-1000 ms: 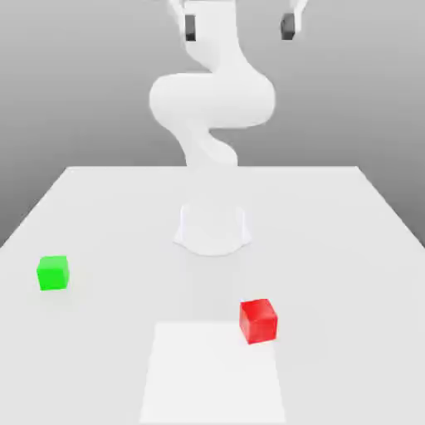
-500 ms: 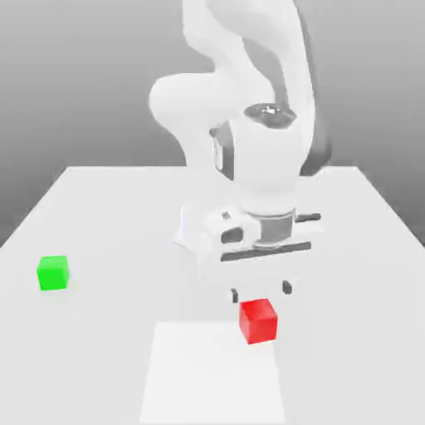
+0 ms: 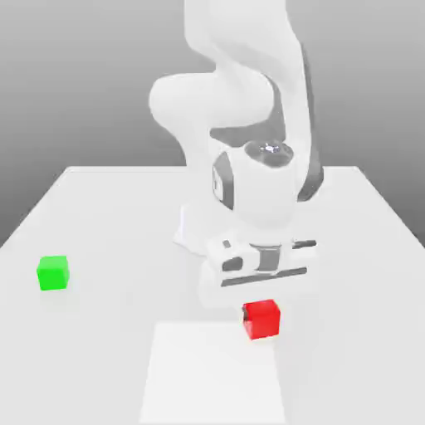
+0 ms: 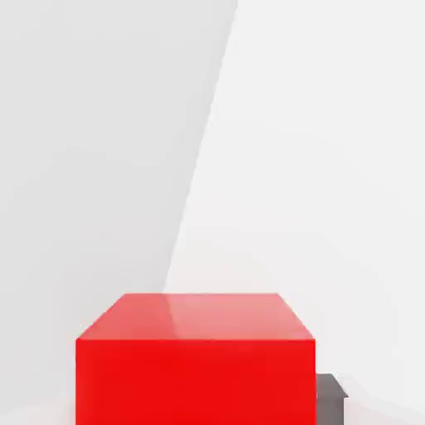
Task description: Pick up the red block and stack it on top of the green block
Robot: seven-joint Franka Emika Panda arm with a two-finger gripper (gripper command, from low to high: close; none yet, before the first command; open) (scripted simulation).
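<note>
1. Grasp step of the stacking task: hand (image 3: 261, 300) lowered straight over the red block (image 3: 262, 319), fingers clenched on its sides, one dark fingertip (image 4: 330, 397) touching its flank.
2. Red block rested on the desk (image 3: 100, 207), at about 5 o'clock from the arm's base, at the edge of a paler square patch (image 3: 212, 373).
3. Green block (image 3: 53, 272) sat well apart, toward 9 o'clock, untouched.
4. Next, judged: lift straight up without slipping, carry across to above the green block, lower squarely, release.
</note>
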